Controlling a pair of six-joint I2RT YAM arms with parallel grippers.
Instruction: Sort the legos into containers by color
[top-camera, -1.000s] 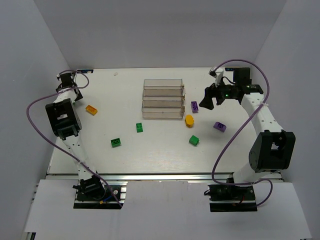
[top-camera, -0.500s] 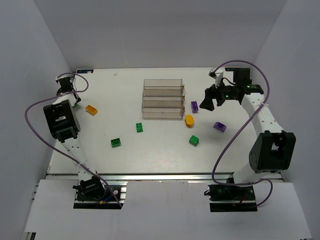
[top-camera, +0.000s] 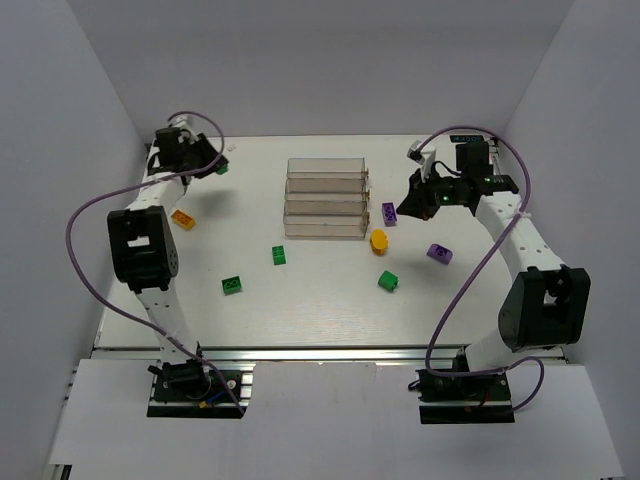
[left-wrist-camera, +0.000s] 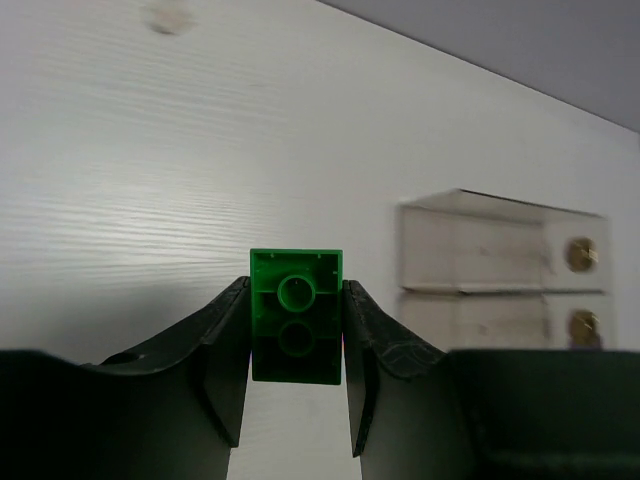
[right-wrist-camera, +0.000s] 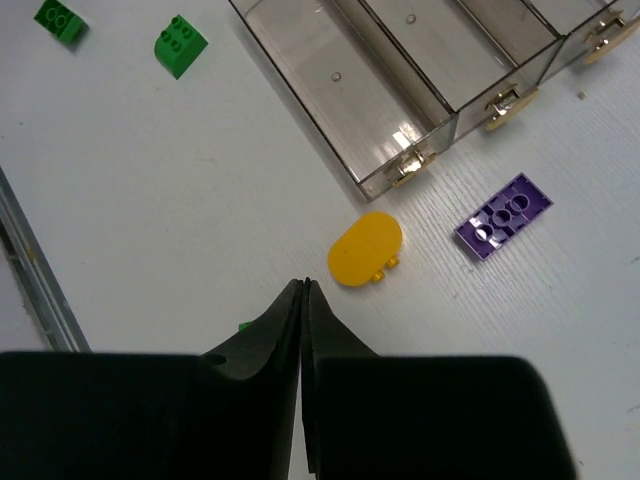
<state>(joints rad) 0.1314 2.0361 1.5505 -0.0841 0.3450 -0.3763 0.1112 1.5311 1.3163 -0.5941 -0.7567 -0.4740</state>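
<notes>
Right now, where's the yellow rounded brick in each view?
Top external: yellow rounded brick just off the near right corner of the containers.
Right wrist: mid-picture, just ahead of the shut right gripper.
Left wrist: not in it; the left gripper holds a green brick.
Shared landmark: the containers, in all three views.
</notes>
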